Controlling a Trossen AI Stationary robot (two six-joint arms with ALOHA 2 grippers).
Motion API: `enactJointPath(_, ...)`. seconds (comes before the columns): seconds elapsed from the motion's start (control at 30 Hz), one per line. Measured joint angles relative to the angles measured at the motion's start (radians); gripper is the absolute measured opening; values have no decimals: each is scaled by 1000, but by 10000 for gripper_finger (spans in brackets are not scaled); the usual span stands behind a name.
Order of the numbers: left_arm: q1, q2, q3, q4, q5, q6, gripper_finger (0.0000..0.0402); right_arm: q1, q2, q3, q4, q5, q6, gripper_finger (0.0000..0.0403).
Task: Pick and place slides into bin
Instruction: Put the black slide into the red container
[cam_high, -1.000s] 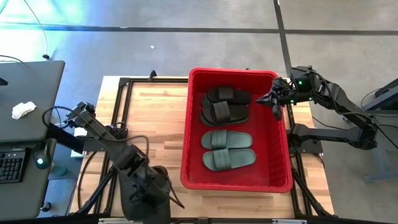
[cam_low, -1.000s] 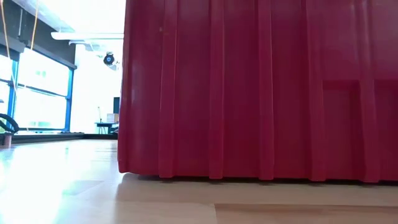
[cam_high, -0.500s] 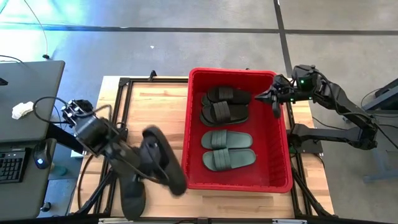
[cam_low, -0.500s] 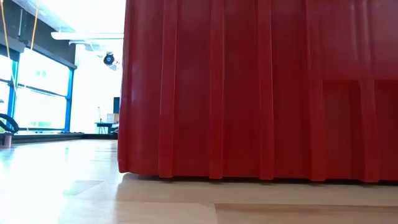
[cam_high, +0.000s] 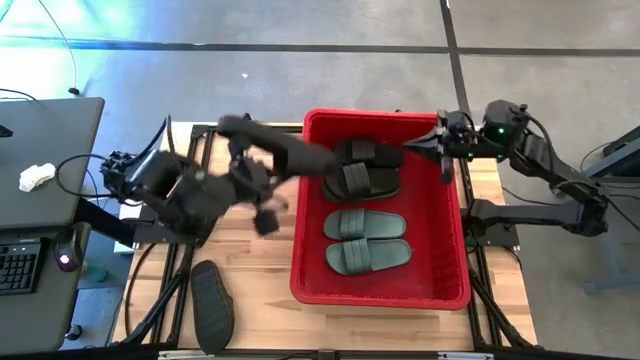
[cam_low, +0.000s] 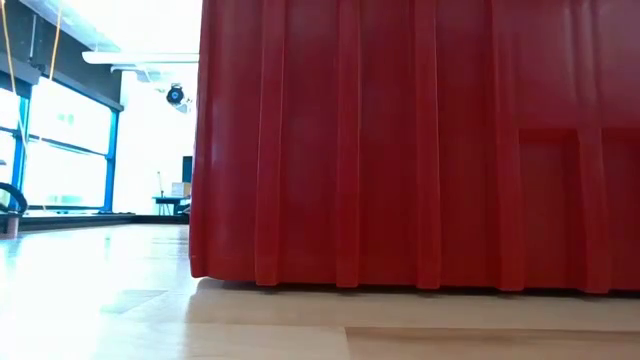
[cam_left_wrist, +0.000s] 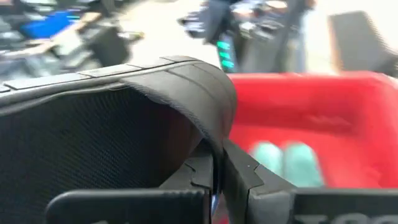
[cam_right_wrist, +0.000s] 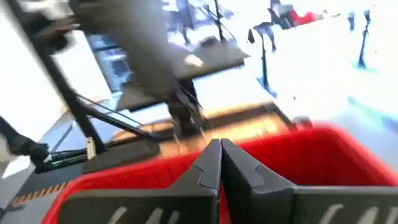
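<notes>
My left gripper (cam_high: 262, 172) is shut on a black slide (cam_high: 285, 148), held in the air over the table just left of the red bin (cam_high: 300, 215). The slide fills the left of the left wrist view (cam_left_wrist: 93, 137). The bin holds two black slides (cam_high: 360, 168) at its far end and two dark green slides (cam_high: 367, 240) nearer. Another dark slide (cam_high: 212, 318) lies flat at the table's near left edge. My right gripper (cam_high: 441, 150) is shut and empty over the bin's far right rim. My left gripper pinches a curved edge of the black slide (cam_left_wrist: 208, 134) between its two fingers, as the left wrist view shows. The slide is lifted clear of the table and sticks out past the fingers toward the bin. Which part of the slide this edge belongs to is unclear.
The bin's tall ribbed wall (cam_low: 400, 150) fills the low view, with bare wood left of it (cam_low: 90, 290). A grey desk with a keyboard (cam_high: 40, 200) stands left of the table. Black frame rails (cam_high: 190, 190) run along the table's sides.
My left gripper has risen from the table's near edge with the black slide and swung toward the far edge and the bin. The slide is now lifted clear; a second dark slide stays at the near left edge. My right gripper has shifted slightly toward the far edge.
</notes>
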Motion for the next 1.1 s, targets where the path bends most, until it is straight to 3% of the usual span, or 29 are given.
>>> enactJointPath(0.2,131,-1,0,65,46,8,1,129,30,-37,82,20,-83,27)
enactJointPath(0.4,210,19,-1,103,181,16,1,205,111,-43,191,154,-201,112)
enactJointPath(0.63,255,54,-2,112,209,26,1,245,207,-43,351,289,-219,191)
enactJointPath(1.1,289,83,-1,119,229,26,1,250,320,-43,436,231,-202,206)
